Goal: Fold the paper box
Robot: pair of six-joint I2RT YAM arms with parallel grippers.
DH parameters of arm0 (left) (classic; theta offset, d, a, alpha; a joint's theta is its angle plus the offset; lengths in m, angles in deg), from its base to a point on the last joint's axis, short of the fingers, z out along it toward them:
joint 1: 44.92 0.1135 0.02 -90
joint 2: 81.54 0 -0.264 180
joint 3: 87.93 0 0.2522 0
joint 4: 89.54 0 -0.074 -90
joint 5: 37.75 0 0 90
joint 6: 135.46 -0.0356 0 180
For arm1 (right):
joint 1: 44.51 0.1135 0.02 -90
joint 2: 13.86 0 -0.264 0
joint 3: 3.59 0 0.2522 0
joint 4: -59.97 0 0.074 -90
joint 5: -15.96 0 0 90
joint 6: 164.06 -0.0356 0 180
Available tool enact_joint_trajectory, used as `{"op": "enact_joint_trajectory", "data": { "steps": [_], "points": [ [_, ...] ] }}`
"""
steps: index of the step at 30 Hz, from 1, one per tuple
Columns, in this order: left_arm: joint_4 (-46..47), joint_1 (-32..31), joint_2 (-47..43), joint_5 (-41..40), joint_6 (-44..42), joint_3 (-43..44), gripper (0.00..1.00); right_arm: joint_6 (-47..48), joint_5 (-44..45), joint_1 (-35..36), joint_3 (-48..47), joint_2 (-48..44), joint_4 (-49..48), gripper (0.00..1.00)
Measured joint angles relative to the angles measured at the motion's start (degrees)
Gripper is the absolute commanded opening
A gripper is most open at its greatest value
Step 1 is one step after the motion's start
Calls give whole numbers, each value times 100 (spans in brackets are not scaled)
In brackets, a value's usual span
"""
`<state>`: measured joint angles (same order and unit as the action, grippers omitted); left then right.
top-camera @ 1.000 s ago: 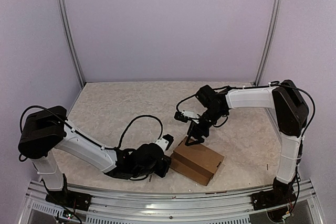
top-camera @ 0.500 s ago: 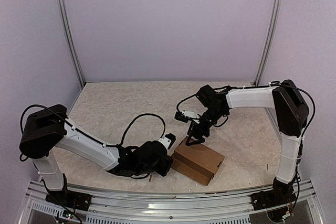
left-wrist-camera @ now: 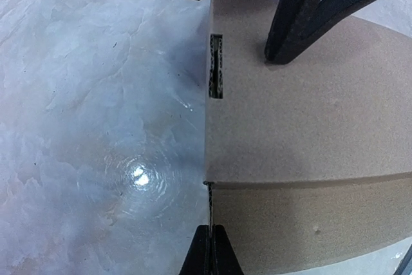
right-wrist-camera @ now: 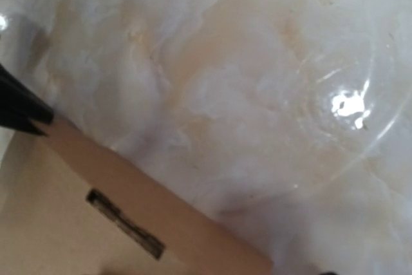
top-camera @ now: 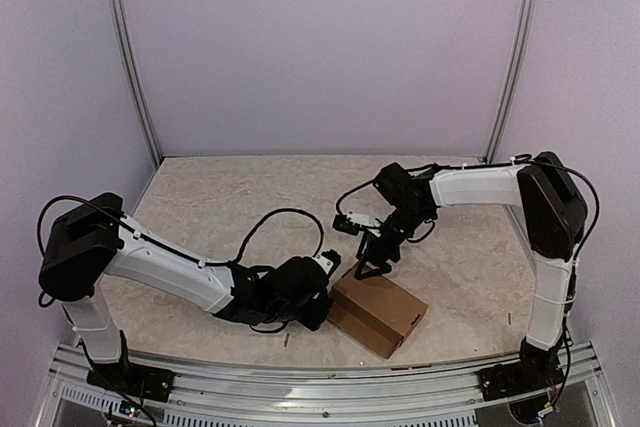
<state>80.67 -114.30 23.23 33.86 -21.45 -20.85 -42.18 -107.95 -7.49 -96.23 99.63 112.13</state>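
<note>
- The paper box (top-camera: 378, 309) is folded up into a brown block with its front flap still open. It lies at an angle on the tabletop (top-camera: 220, 207), near the front edge and a little right of centre.
- On my left wrist view, a narrow dark slot (left-wrist-camera: 216, 66) is cut into the box top along its left edge, and a fold line crosses the top nearer to me.
- My left hand (left-wrist-camera: 210, 249) is closed, fingertips pressed together against the box's left edge at that fold line. I cannot tell whether a sliver of cardboard is pinched between them.
- My right hand (top-camera: 370, 265) is spread open over the box's far left corner. One finger (left-wrist-camera: 309, 17) has its tip on the top, and the other sits at the corner's edge.
- Both arms reach in low from either side.
</note>
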Motion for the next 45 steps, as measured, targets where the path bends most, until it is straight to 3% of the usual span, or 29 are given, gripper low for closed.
{"op": "enact_joint_trajectory", "data": {
  "steps": [24,33,45],
  "points": [
    [-1043,249,391,256,-573,975,0,15,-422,85,-153,197,398,74],
    [-905,409,452,162,-645,1187,21,7,-398,-400,-210,201,496,75],
    [-1054,240,389,-164,-520,1283,33,-24,-479,-730,-210,-11,590,79]
  ]
}}
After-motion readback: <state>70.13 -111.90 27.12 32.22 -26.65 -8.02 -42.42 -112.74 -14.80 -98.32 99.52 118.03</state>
